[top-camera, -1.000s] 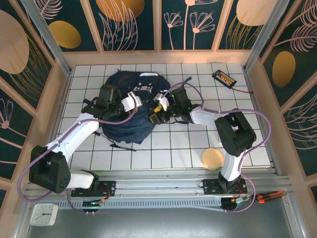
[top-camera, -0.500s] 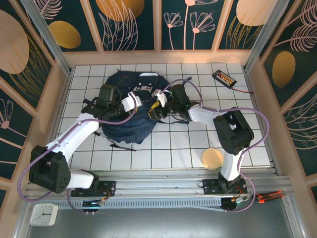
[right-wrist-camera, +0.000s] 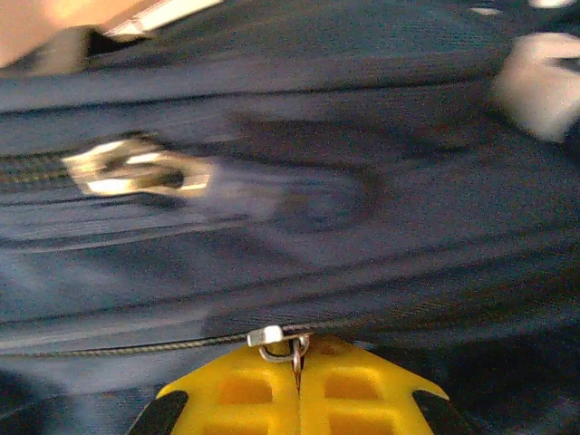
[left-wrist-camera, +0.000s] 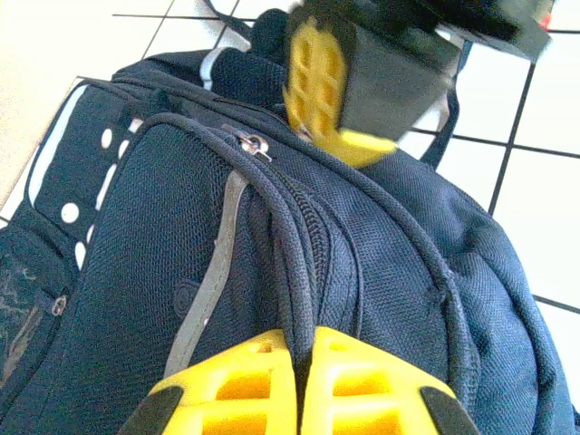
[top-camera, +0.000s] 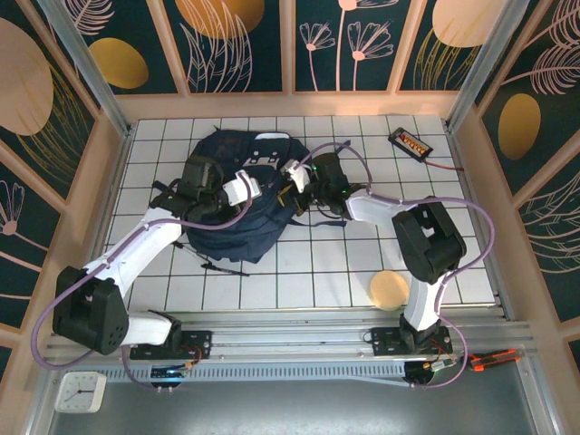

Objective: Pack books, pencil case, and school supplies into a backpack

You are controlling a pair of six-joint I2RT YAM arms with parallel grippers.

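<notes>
- The backpack [top-camera: 237, 213] lies on the white tiled table [top-camera: 344, 263], left of centre and toward the upper part of the overhead view, in the same spot as a second ago.
- In its wrist view the left gripper [left-wrist-camera: 299, 362] has its yellow fingers pressed together at the bottom of the frame. They pinch a raised zip seam of the backpack that runs down into the slit between them. This arm's pose matches the earlier overhead frames.
- The right gripper [right-wrist-camera: 297, 364] was spread a second ago and is now closed. At the bottom centre of its wrist view the yellow fingers meet on a small metal zip pull [right-wrist-camera: 279, 338], whose ring drops between them.
- From above, the right arm has shifted slightly up since the earlier frame. Its head now sits near the backpack's upper right edge, just beside the pale trim patch.
- A second, larger zip slider [right-wrist-camera: 136, 174] shows blurred at the left of the right wrist view.
- In the left wrist view one yellow finger of the right gripper hangs at the top centre, against the backpack's far edge.
- The black device [top-camera: 410, 142] at the upper right and the tan disc [top-camera: 390, 290] at the lower right have not moved.
</notes>
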